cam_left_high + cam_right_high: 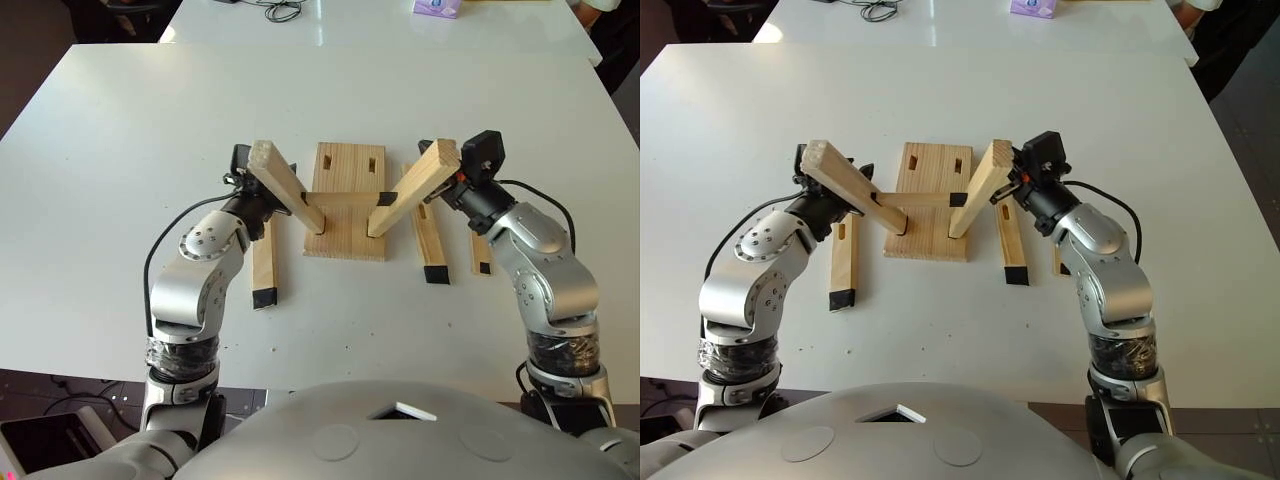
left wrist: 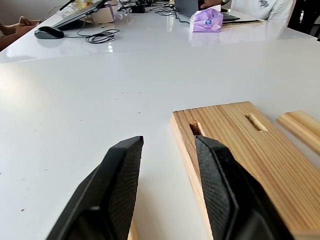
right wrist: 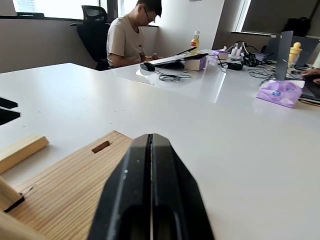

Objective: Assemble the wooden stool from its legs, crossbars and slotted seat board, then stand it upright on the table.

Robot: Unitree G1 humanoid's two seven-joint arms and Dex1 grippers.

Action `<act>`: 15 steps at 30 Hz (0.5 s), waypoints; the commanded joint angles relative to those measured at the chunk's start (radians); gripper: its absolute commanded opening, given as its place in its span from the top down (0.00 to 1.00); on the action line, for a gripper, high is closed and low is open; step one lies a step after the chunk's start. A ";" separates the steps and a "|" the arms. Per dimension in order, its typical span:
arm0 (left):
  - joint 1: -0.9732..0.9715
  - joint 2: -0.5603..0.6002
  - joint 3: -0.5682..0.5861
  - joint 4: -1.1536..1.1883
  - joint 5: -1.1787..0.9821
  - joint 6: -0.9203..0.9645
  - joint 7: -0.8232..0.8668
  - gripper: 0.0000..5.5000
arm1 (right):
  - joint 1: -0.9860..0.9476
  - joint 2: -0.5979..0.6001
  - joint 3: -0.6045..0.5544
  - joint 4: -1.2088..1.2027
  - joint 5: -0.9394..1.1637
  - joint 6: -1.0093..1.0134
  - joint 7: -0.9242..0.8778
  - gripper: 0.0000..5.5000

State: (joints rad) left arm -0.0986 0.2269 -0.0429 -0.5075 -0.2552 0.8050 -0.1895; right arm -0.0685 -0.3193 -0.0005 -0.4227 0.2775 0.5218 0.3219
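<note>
The slotted seat board [image 1: 346, 160] lies flat at the table's middle. Two wooden legs lean outward over it, joined by a short crossbar [image 1: 345, 198], with their lower ends on the board. My left gripper [image 2: 169, 142] is beside the left leg [image 1: 285, 190] near its raised end, part open with nothing between the fingers. My right gripper [image 3: 150, 137] is shut with nothing between its fingers, and it sits against the raised end of the right leg [image 1: 415, 188]. One board slot [image 3: 100, 146] shows in the right wrist view.
A loose leg with a black tip [image 1: 264, 265] lies left of the board. Another leg [image 1: 428, 238] and a thinner bar [image 1: 481, 252] lie to its right. A second table behind carries cables [image 1: 283, 10] and a purple tissue pack [image 1: 437, 7].
</note>
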 commanded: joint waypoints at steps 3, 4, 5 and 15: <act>-0.001 0.045 0.011 0.032 0.023 -0.070 -0.033 0.65 | 0.096 0.078 -0.129 -0.108 0.015 0.069 -0.158 0.89; 0.004 0.062 0.018 0.045 0.035 -0.091 -0.036 0.65 | 0.112 0.099 -0.136 -0.136 0.011 0.079 -0.189 0.86; 0.011 0.078 0.024 0.056 0.047 -0.113 -0.039 0.65 | 0.126 0.119 -0.138 -0.162 0.007 0.088 -0.218 0.83; 0.084 0.067 0.140 0.049 0.061 -0.172 0.013 0.65 | 0.192 0.257 -0.096 -0.261 -0.032 0.112 -0.376 0.65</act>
State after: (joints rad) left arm -0.0219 0.3076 0.0716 -0.4346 -0.1830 0.6400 -0.1943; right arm 0.1087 -0.0710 -0.0988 -0.6619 0.2595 0.6218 -0.0364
